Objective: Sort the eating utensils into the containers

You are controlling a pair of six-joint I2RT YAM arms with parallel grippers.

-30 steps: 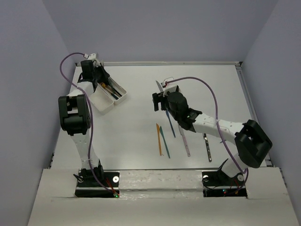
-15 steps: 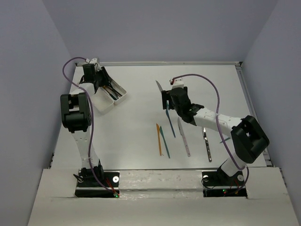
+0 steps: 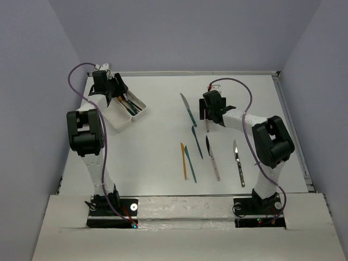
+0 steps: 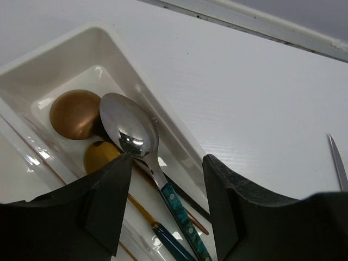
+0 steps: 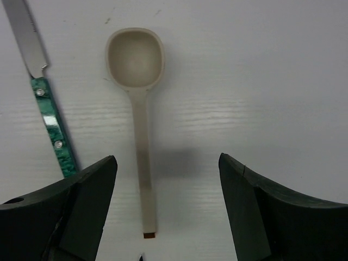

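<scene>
Left end effector (image 4: 168, 160): jaws apart, nothing gripped, hanging over the white trays (image 4: 136, 70) at the far left of the desk (image 3: 157, 136). In the compartment under it lie a silver spoon (image 4: 130, 133) with a teal handle, a copper spoon (image 4: 73, 114) and a gold spoon (image 4: 100, 155), bowls bunched at one end and handles overlapping. Something dark and slim lies beneath them; can't tell what it is.

Right end effector (image 5: 166, 179): jaws apart, empty, straddling the handle of the cream spoon (image 5: 138, 109) from above. The spoon lies flat on the desk, bowl up. The teal-handled knife (image 5: 51, 130) lies just beside it, not touching.

Loose on the desk nearer the bases: orange knife (image 3: 183, 160), teal knife (image 3: 190, 163), blue knife (image 3: 197, 141), pale-handled knife (image 3: 213, 160), grey knife (image 3: 238, 163).
</scene>
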